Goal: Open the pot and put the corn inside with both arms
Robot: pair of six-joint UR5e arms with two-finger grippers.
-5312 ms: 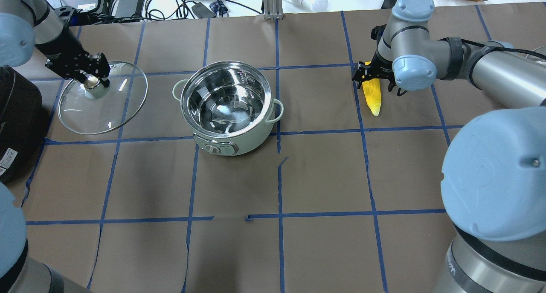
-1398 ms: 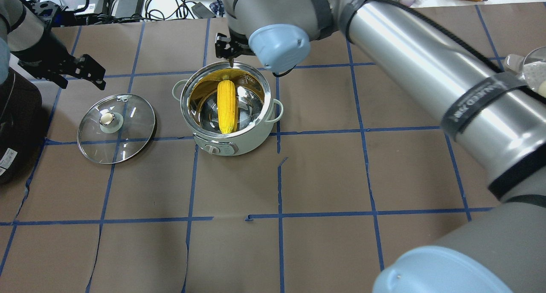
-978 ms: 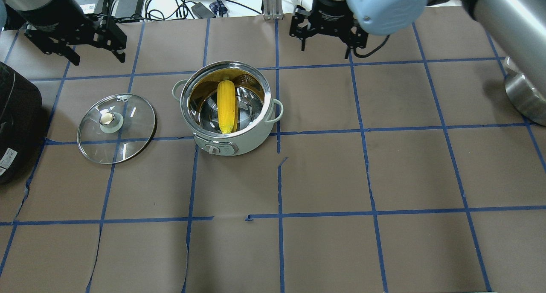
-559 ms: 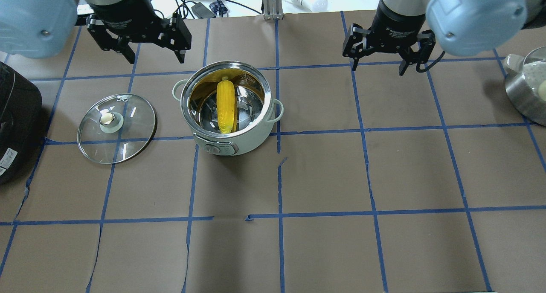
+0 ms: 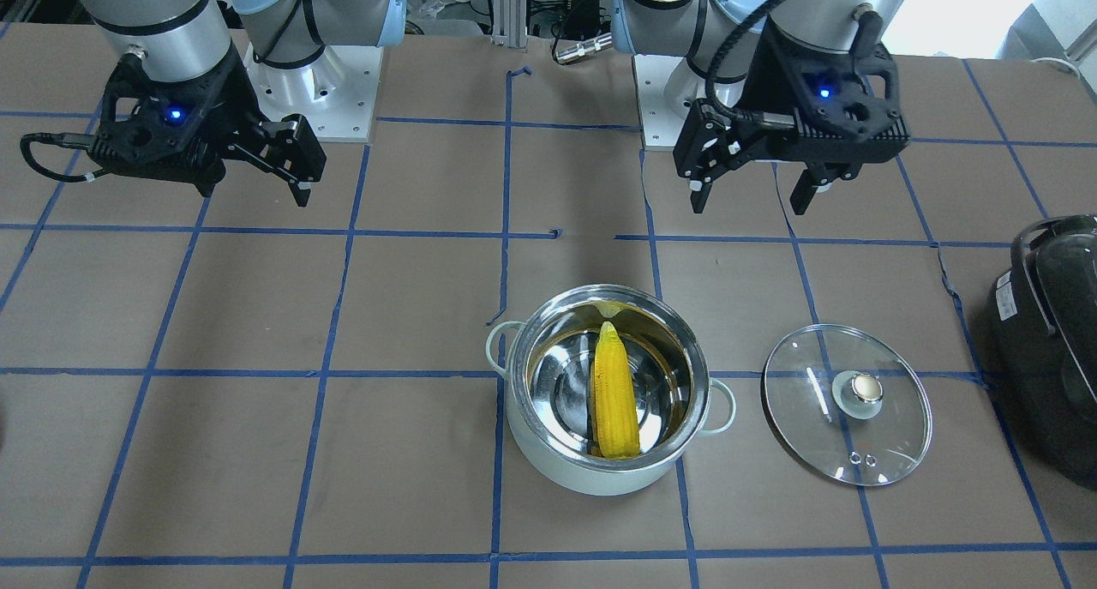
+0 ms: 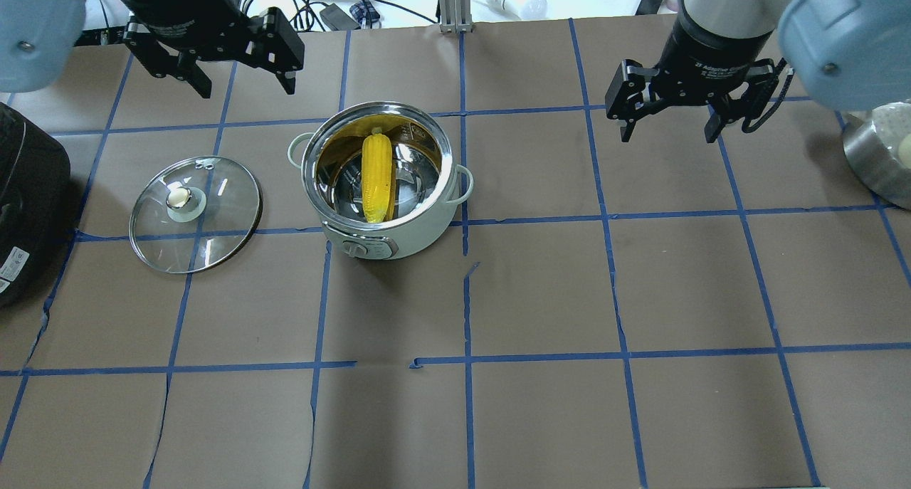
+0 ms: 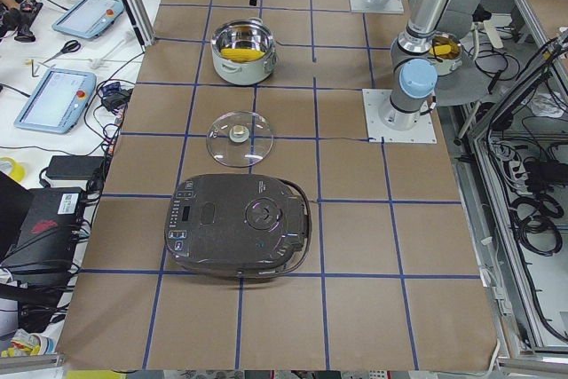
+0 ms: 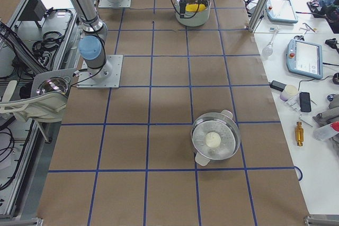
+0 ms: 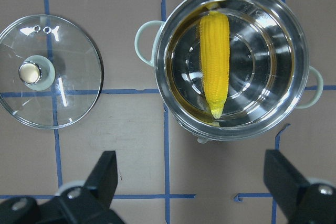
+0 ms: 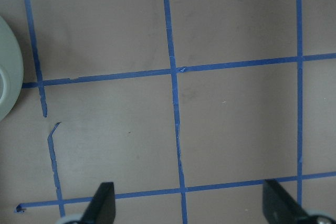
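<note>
The pale-green pot [image 6: 398, 243] stands lidless mid-table, also in the front view [image 5: 591, 482] and left wrist view [image 9: 299, 77]. The yellow corn [image 6: 377, 176] [image 5: 615, 396] lies inside it, tip toward the robot [image 9: 215, 61]. The glass lid [image 6: 213, 218] lies flat on the table to the pot's left [image 5: 814, 417] [image 9: 68, 93]. My left gripper [image 6: 245, 83] [image 5: 748, 196] [image 9: 192, 182] is open and empty, raised above the pot and lid. My right gripper [image 6: 669, 129] [image 5: 253, 186] [image 10: 190, 208] is open and empty, raised well to the pot's right.
A black appliance [image 6: 28, 190] [image 5: 1050, 340] sits at the table's left end beyond the lid. A steel bowl-like pot [image 6: 879, 154] [image 8: 214, 138] with a white item stands at the right end. Cables and tools lie past the far edge.
The lid was set down left of the pot and the corn put into the pot. Both grippers let go, opened and rose; the right one moved back to the right.
</note>
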